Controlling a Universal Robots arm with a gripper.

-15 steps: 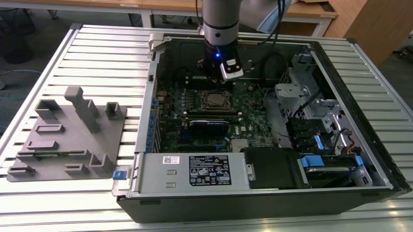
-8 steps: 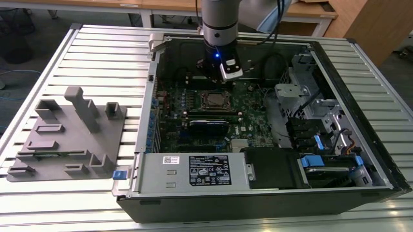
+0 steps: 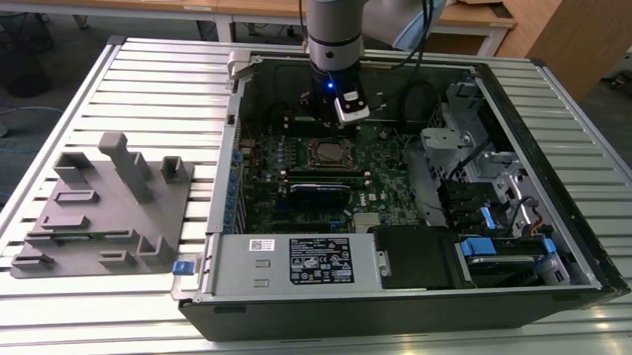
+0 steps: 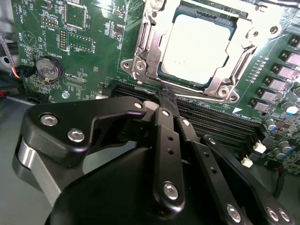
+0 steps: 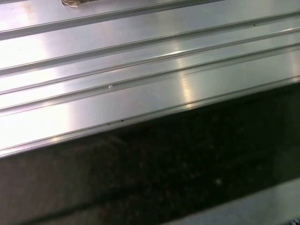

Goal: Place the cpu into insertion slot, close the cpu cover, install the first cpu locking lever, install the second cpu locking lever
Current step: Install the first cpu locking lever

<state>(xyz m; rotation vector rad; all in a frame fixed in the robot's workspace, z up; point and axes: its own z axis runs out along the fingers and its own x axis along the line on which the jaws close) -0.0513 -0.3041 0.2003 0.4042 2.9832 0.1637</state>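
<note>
One gripper (image 4: 165, 97) | closed tight, empty | cpu (image 4: 199, 44) framed by cpu cover (image 4: 144, 44), just beyond gripper tips

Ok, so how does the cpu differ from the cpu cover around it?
The cpu has a bright, pale silver face; the cpu cover is shiny bare metal. The cpu is a solid square, while the cpu cover is an open frame with a cut-out. The cpu cover is the larger, its rim surrounding the cpu. Both lie flat on the green motherboard.
</note>
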